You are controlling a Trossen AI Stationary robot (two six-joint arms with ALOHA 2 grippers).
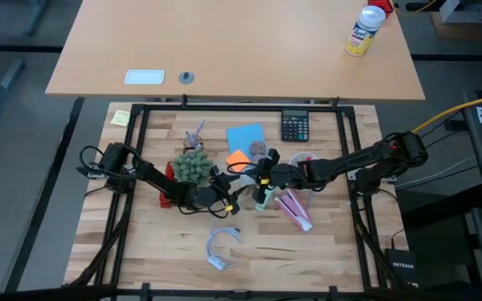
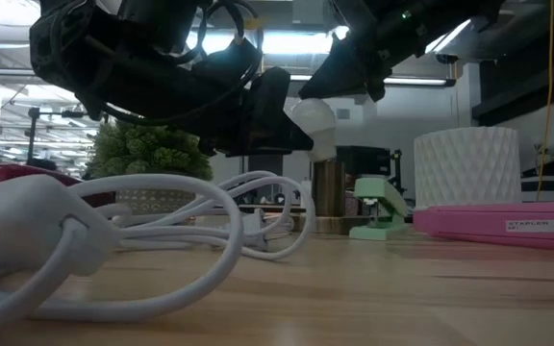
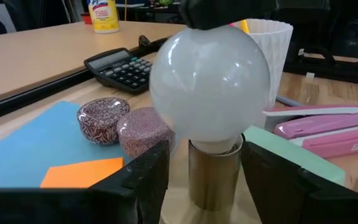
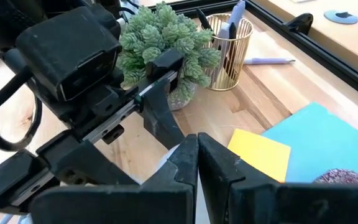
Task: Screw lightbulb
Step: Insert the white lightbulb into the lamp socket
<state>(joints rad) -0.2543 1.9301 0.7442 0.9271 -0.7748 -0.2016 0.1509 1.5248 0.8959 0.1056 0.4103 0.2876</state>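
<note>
Straddling lightbulb [image 3: 209, 84]: left gripper [image 3: 205, 177], seemingly.

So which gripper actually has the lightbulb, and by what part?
Neither: the right gripper is shut on nothing, at the top of the lightbulb's globe. The left gripper's fingers flank the metal base below, not yet closed on it.

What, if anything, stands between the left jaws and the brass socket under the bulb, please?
Nothing visible: the left gripper has one jaw on either side of the brass cylindrical socket, below the frosted white lightbulb.
</note>
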